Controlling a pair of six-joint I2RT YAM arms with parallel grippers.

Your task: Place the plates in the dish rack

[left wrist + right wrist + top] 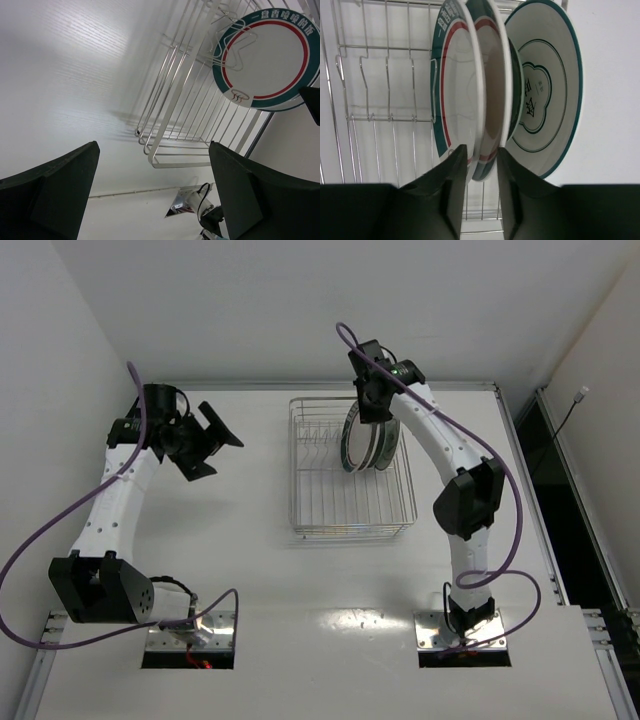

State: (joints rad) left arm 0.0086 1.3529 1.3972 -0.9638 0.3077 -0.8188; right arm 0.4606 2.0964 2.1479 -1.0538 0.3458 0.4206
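Step in hand: seating a plate, by my reckoning the last one, since I count four standing on edge in the silver wire dish rack (352,532).
Right tool: the black two-finger right gripper (481,155) reaches down over the far right part of the rack. Its jaws stand only a sliver apart, one on either side of the rim of a white round plate with teal-and-red rim rings (492,75). Whether they pinch the rim or merely flank it, I cannot tell.
Where the plates are: bunched at the rack's right side. A second white plate of the same pattern (457,90) stands just beside the flanked one. A small teal patterned plate (516,90) is tucked in on the other side, mostly hidden. A pale grey plate with dark rings (547,85) is outermost and tilts away from the rest.
Next move: I'd judge the jaws need to part a touch more, then lift straight up along the plate's own plane with no sideways drift.
In the way: the neighbouring plates sit close on both sides of the fingers, and a nudge could topple the leaning grey one.
Other things: a purple cable (470,435) loops along the right arm, away from the rack.
Left tool: the black left gripper (205,445) hangs over the white table (260,580), well apart from the rack, jaws spread wide with nothing between them.
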